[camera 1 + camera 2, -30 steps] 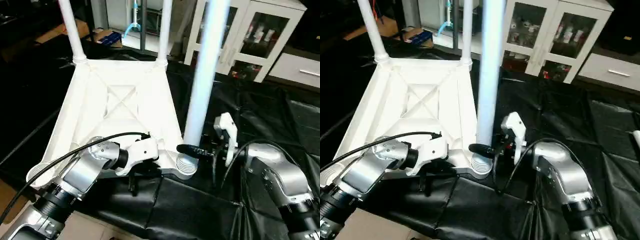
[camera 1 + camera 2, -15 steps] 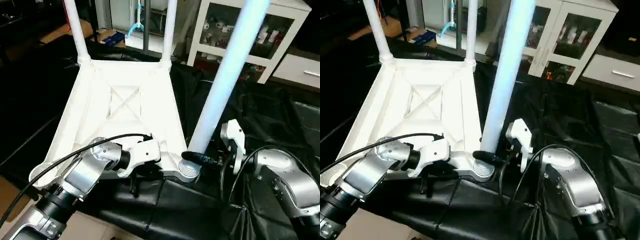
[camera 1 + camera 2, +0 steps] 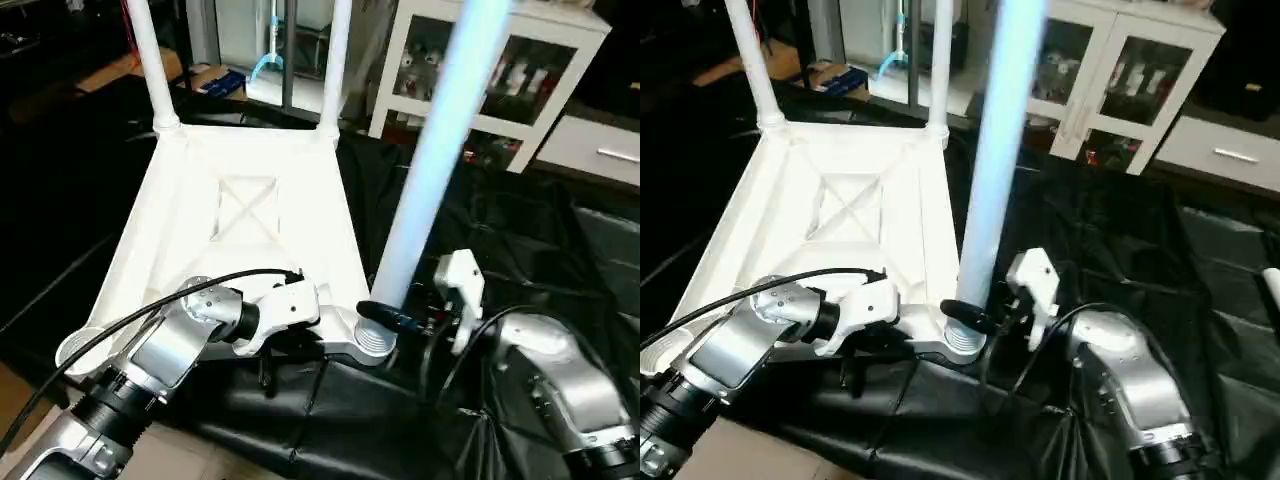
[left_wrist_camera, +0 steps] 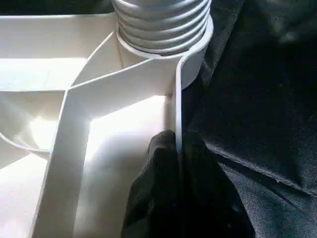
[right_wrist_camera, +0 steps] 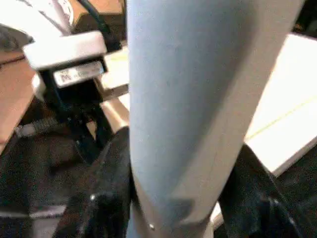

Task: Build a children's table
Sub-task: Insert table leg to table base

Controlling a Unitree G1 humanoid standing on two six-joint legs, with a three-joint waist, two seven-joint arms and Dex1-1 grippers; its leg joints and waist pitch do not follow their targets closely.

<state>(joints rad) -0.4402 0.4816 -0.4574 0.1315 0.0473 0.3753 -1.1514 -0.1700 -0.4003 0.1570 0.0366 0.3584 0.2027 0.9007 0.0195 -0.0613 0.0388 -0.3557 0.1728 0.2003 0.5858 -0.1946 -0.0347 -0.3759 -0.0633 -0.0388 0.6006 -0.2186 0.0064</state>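
White plastic dominates: the children's table top [image 3: 250,215] lies underside-up on black sheeting [image 3: 560,250], 2 legs [image 3: 150,60] standing in its far sockets. A 3rd leg [image 3: 435,170], its long axis near upright but leaning toward the robot's right, sits with threaded end in the near right socket [image 3: 372,343]. The right gripper [image 3: 390,318] is clenched around its base; the left gripper [image 4: 178,198] pinches the top's near rim beside it.

Legible text: none. A small printed label [image 5: 79,74] is showing on the black and white housing of the left gripper [image 4: 176,163] in the right wrist view; its characters are blurring beyond reading.
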